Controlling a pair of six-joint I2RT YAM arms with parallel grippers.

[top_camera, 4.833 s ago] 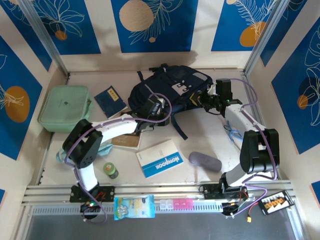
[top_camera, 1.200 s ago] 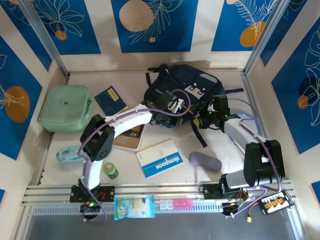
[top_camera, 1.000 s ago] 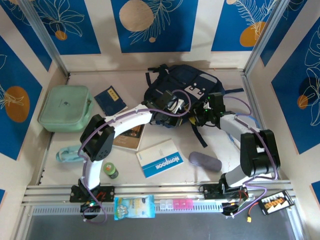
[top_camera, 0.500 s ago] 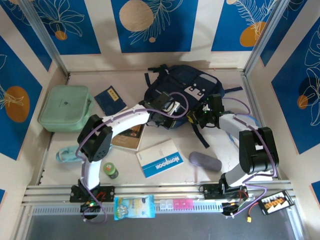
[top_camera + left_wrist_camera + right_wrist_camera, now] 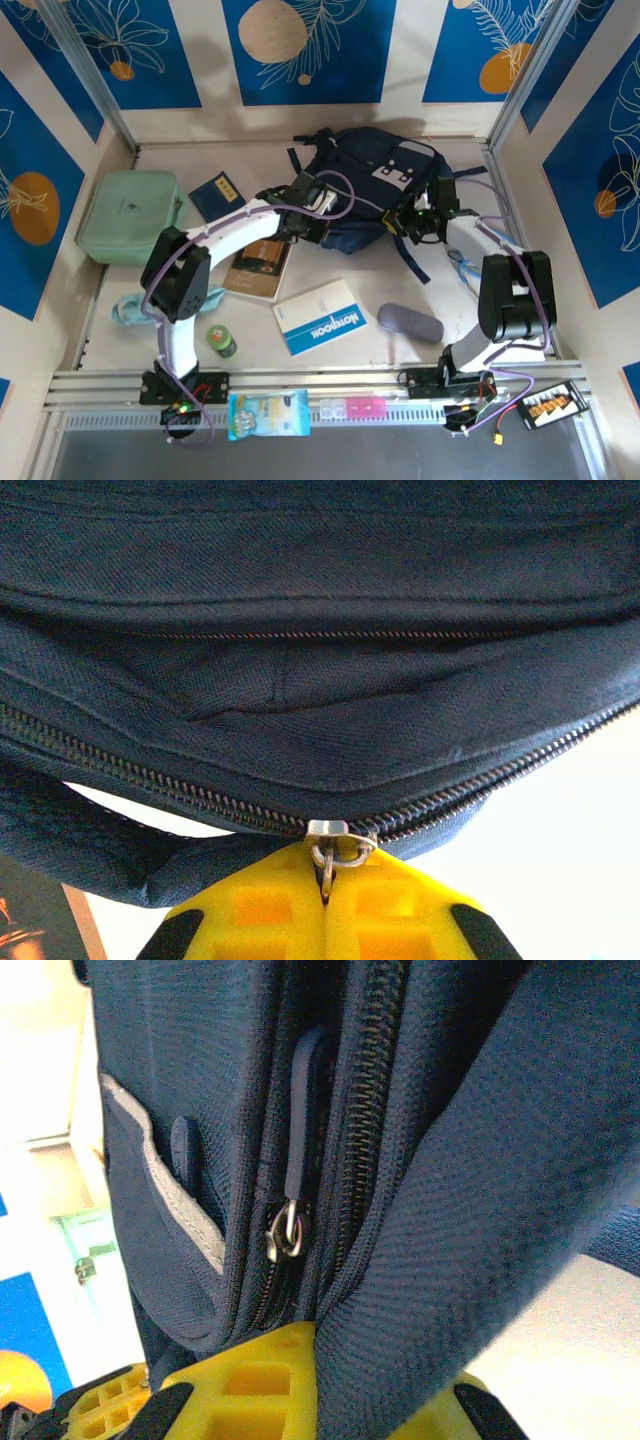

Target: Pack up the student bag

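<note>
The student bag [image 5: 370, 185] is lying at the far edge of the tabletop [image 5: 200, 165]. My left pincer [image 5: 327, 900] is clamping its zip pull [image 5: 333, 842]; my right pincer [image 5: 300, 1385] is clamping a fold of its fabric.

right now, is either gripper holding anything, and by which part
Both hold the student bag. The left gripper pinches its metal zip pull; the right gripper is clamped on a fold of navy fabric beside a zip.
</note>
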